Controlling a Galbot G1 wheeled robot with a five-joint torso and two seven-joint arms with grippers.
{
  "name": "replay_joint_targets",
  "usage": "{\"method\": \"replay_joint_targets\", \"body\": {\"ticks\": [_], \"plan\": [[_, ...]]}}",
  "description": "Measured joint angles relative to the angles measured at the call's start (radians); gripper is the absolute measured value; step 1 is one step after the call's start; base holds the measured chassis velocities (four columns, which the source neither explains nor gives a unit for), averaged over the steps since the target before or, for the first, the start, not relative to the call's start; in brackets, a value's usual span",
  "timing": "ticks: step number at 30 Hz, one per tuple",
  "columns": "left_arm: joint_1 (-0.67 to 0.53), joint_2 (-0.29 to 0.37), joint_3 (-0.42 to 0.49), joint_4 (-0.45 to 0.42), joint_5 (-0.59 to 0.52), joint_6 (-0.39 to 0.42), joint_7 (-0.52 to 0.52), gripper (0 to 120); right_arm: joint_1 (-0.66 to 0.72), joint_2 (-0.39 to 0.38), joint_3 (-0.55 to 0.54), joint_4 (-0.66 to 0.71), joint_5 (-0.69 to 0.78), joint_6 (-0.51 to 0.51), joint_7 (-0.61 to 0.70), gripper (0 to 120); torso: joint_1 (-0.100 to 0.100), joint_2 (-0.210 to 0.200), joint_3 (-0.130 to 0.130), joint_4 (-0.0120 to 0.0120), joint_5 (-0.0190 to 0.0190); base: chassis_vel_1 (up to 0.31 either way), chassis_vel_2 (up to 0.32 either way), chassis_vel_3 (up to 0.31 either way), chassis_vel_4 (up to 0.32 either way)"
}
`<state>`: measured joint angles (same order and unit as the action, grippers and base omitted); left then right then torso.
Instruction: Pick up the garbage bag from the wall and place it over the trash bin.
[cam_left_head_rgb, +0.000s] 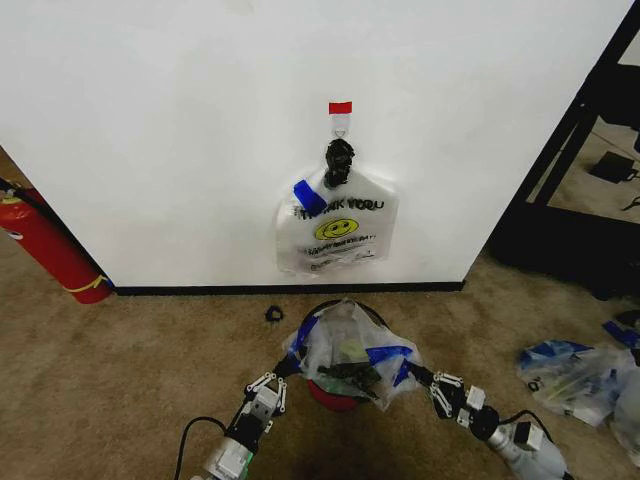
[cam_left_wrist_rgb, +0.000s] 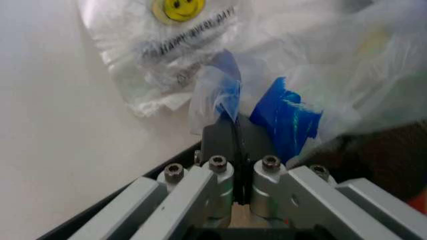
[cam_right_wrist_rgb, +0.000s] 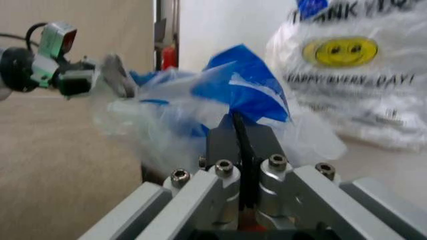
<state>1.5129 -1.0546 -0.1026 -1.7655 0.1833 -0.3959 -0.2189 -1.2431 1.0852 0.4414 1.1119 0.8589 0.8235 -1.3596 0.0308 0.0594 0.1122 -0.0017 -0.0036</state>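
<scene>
You had the garbage bag stretched between both claws, draped across the top of the trash bin, whose red base showed underneath. The left gripper was clenched on the bag's left edge, its fingers pressed together on a fold of clear plastic beside a blue tape patch. The right gripper was clenched on the right edge in the same way, fingers pinched shut just under a blue patch. In the right wrist view you could see the left gripper across the bag, gripping its far side.

You had one bin, one bag held, one white smiley bag hanging from one red-topped hook, one fire extinguisher at the left, and a heap of clear-and-blue bags at the right.

The bin stood on brown carpet, near the wall with its black baseboard. A small black object lay on the carpet to the left of the bin.
</scene>
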Motion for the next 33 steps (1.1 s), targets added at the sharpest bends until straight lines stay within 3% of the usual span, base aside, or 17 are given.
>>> {"method": "replay_joint_targets", "body": {"ticks": [4,16,25,28,33], "plan": [[0.000,0.003,0.000,0.028,0.023,-0.004,0.002,0,0.016,0.004,0.031,-0.066,-0.017,0.000,-0.055,0,0.000,0.000,0.000,0.0001,0.0000,0.000,0.000,0.000,0.000],[-0.044,-0.025,-0.014,0.140,0.092,-0.021,0.001,0,0.055,0.038,0.044,-0.152,-0.074,-0.001,-0.021,0,0.000,0.000,0.000,0.0000,-0.0001,0.000,0.000,0.000,0.000],[-0.031,-0.027,-0.012,0.131,0.105,-0.022,0.002,0,0.076,0.050,0.065,-0.187,-0.151,-0.001,-0.034,0,0.000,0.000,0.000,0.0001,-0.0001,0.000,0.000,0.000,0.000],[-0.045,-0.037,-0.021,0.136,0.108,-0.023,-0.002,0,0.068,0.050,0.084,-0.165,-0.231,-0.001,0.112,0,0.000,0.000,0.000,0.0003,-0.0001,0.000,0.000,0.000,0.000],[-0.062,-0.040,-0.021,0.162,0.112,-0.022,-0.003,0,0.062,0.051,0.110,-0.169,-0.337,-0.001,0.199,0,0.000,0.000,0.000,-0.0001,-0.0001,0.000,0.000,0.000,0.000]]}}
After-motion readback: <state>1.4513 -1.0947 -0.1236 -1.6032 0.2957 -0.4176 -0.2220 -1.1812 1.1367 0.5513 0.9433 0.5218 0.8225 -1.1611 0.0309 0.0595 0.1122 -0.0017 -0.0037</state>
